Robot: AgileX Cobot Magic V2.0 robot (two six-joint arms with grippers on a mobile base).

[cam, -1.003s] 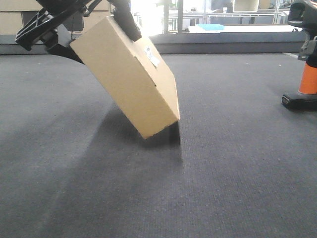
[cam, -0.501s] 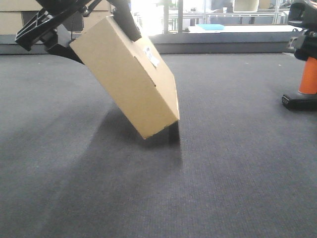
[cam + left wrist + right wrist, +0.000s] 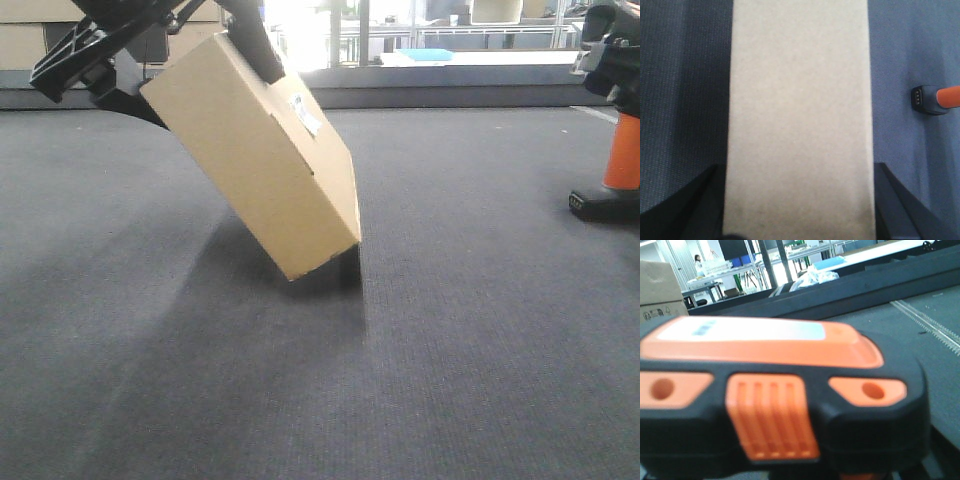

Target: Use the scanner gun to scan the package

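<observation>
Package [image 3: 255, 150] at 11 o'clock, tilted, clamped at its upper end by left gripper [image 3: 190, 70]. Seemingly fetching scanner gun [image 3: 622, 155] at 3 o'clock with right gripper [image 3: 606, 58], finger state impossible to tell. Next, likely: lift and aim at label [image 3: 306, 113].

— Entry one, left arm?
— Comes in at the front view's upper left, slanting downward. Left gripper [image 3: 190, 60]: black fingers [image 3: 690, 205] pressed on both sides of the package [image 3: 260, 160], at its raised end.
— Entry two, right gripper [image 3: 612, 70]?
— At the upper right edge, partly cropped, by the head of the scanner gun [image 3: 624, 155]. Jaw spread not discernible.
</observation>
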